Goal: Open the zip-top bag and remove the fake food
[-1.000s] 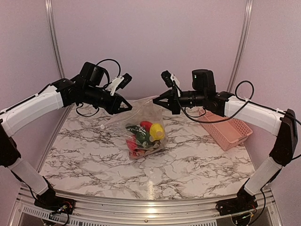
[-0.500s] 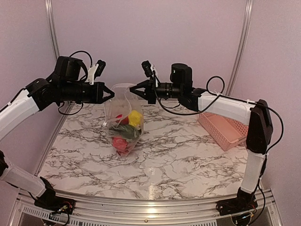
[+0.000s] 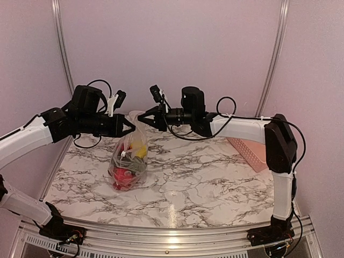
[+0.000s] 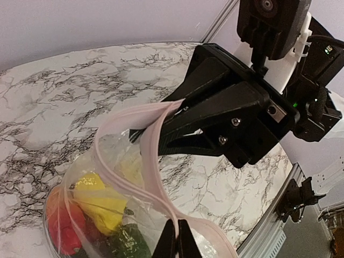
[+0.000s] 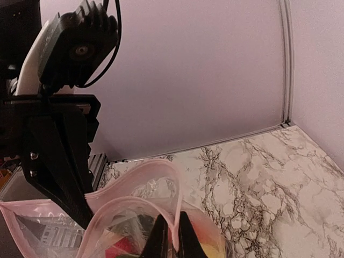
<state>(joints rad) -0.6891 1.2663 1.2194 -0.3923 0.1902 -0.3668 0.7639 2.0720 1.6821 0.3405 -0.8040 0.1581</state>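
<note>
The zip-top bag (image 3: 124, 156) hangs at the left-centre of the table (image 3: 215, 188), held up between the 2 arms by its top edge. Its bottom is either touching the marble or just above it; I cannot tell which. The fake food (image 3: 126, 174) sits bunched in the bottom of the bag, with a yellow pepper (image 4: 99, 201) on top of the red and dark green pieces. The pink basket (image 3: 250, 153) lies well apart at the right, partly hidden behind the right arm.

The left gripper (image 4: 175, 236) is closed, pinching 1 side of the pink zip strip (image 4: 146, 161). The right gripper (image 5: 169, 234) is closed on the opposite side. In both wrist views the 2 strips bow away from each other, so the mouth looks at least partly open.

The plastic is thin, crinkly and limp. It will not hold a shape by itself, and it will likely slip if pinched on the clear film. The thicker zip strip is the better place to hold, 1 lip in each gripper. The load is light but loose, so it will probably roll and shift if the bag tips. The glossy pieces look hard and slick, so each likely needs a grip across its middle. Letting go of 1 lip could let the mouth sag shut.
</note>
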